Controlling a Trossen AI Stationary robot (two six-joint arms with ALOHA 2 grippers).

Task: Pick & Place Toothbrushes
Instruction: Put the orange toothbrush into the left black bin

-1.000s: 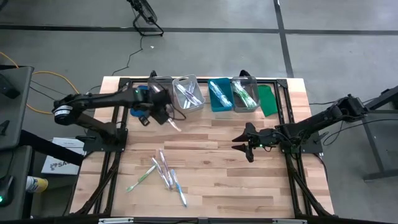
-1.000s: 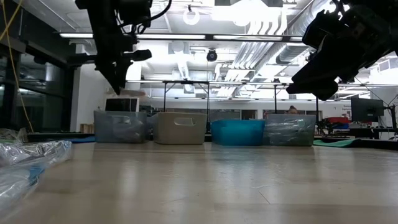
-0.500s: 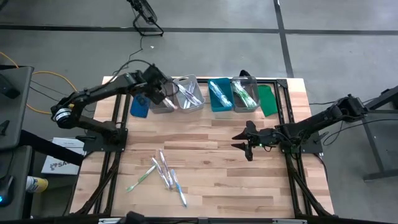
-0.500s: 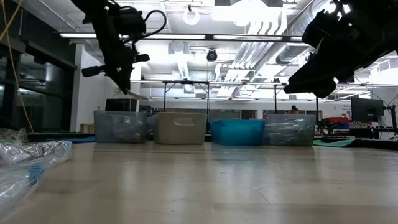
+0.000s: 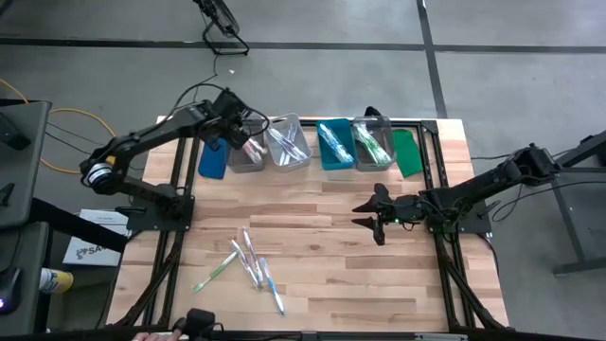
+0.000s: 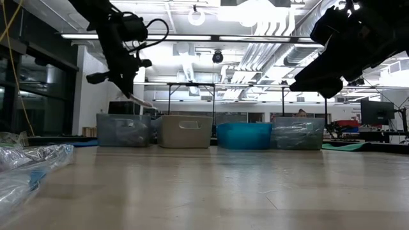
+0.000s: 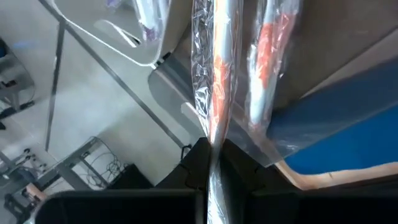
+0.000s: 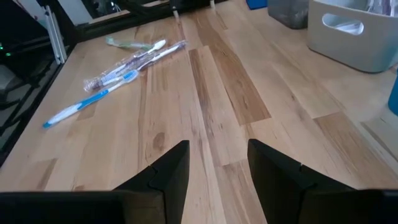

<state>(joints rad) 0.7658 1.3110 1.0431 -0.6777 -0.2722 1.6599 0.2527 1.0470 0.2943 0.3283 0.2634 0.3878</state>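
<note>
Toothbrush [image 7: 219,93], wrapped, pinched in left end effector [image 5: 248,144] above grey bin [image 5: 244,161]; right end effector [image 5: 367,216] spread.

In the high view the left gripper [image 5: 248,147] covers part of the grey bin [image 5: 242,154], hiding what lies inside — the wrapped toothbrush [image 7: 219,93] it pinches runs off the wrist picture's edge. Beside that bin, the clear bin's [image 5: 287,142] toothbrushes are too small to count
</note>
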